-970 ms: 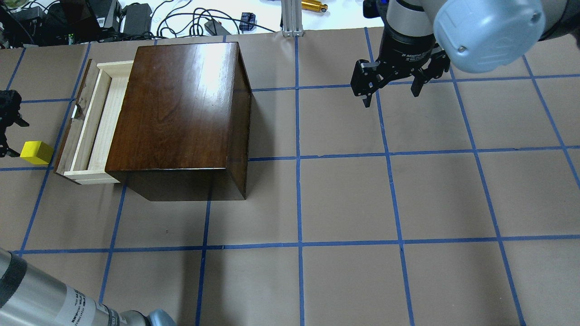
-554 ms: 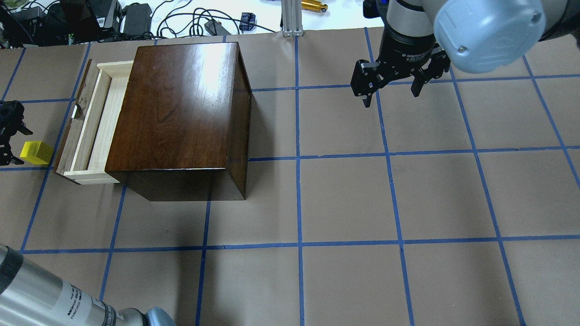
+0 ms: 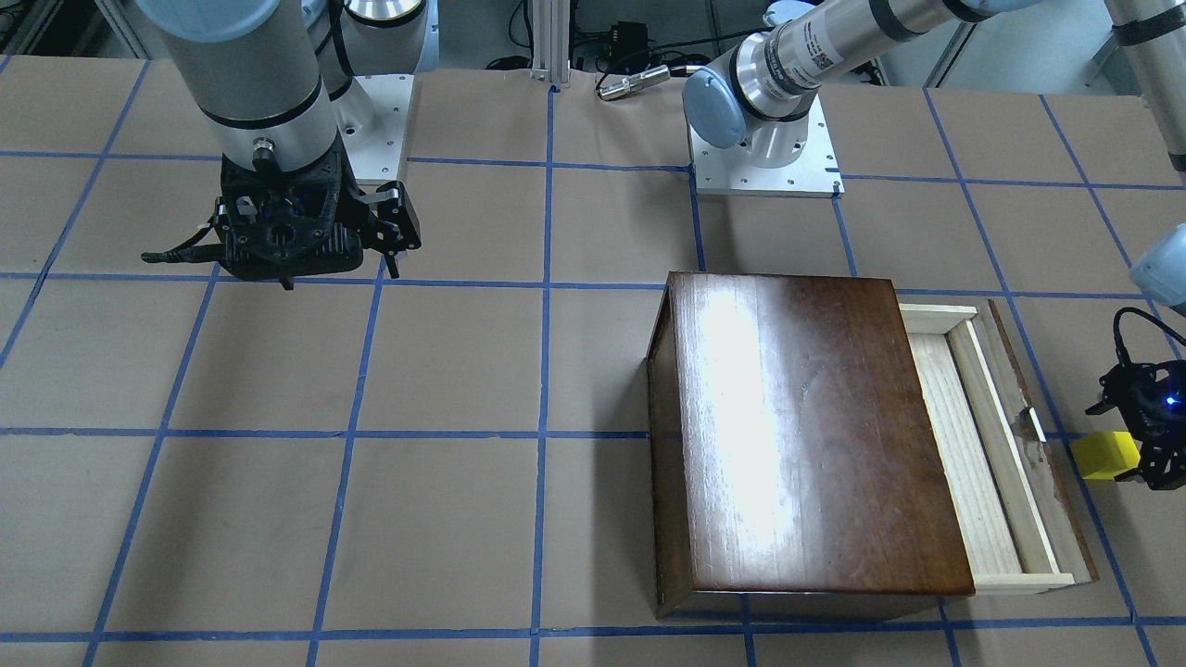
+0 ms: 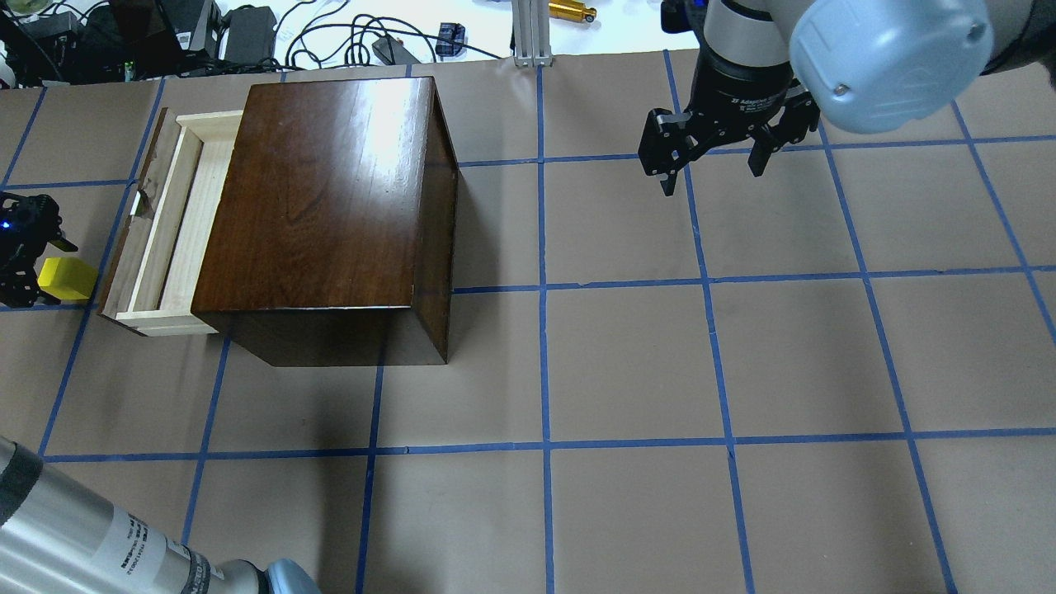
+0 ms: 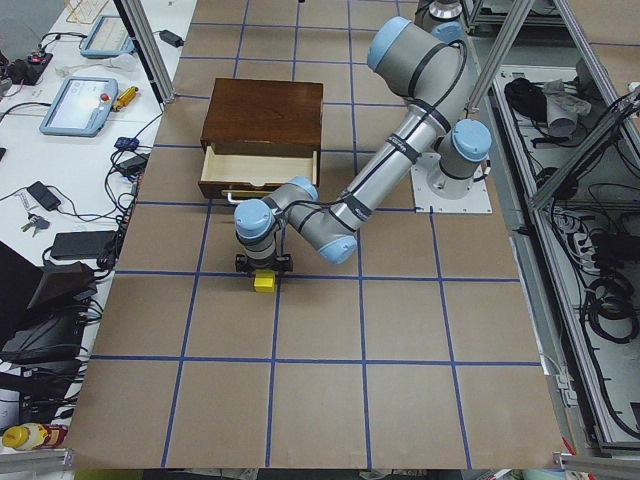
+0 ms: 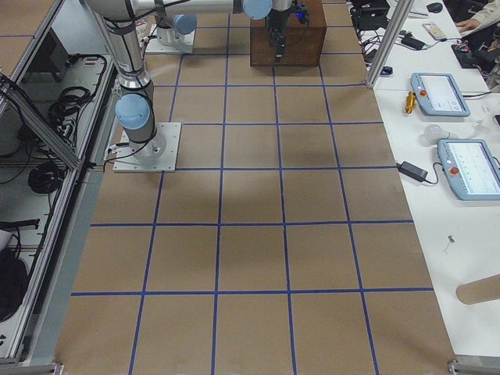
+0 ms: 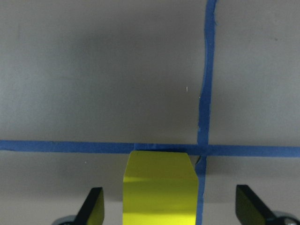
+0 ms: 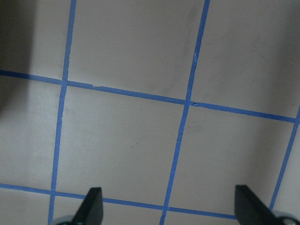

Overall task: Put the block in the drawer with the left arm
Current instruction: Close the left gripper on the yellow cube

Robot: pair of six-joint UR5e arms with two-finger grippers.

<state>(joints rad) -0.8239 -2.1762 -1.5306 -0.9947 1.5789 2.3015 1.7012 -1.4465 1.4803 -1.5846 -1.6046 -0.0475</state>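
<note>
The small yellow block (image 4: 68, 279) sits on the table just left of the open drawer (image 4: 177, 223) of the dark-brown box (image 4: 330, 198). My left gripper (image 4: 33, 272), with its blue light on, is open around the block. In the left wrist view the block (image 7: 159, 187) lies between the two fingertips (image 7: 91, 208) with gaps on both sides. The front view shows the block (image 3: 1104, 455) beside the left gripper (image 3: 1144, 445) and the drawer (image 3: 973, 445). My right gripper (image 4: 711, 175) is open and empty, above bare table far right.
Blue tape lines grid the brown table (image 4: 627, 363). Cables and power adapters (image 4: 247, 33) lie beyond the far edge, with an aluminium post (image 4: 532, 33) and a gold cylinder (image 4: 573, 11). The drawer's dark front panel (image 4: 132, 223) stands close to the block.
My left gripper has moved down, so its open fingers now stand either side of the block. The block, drawer and right arm have not moved.
</note>
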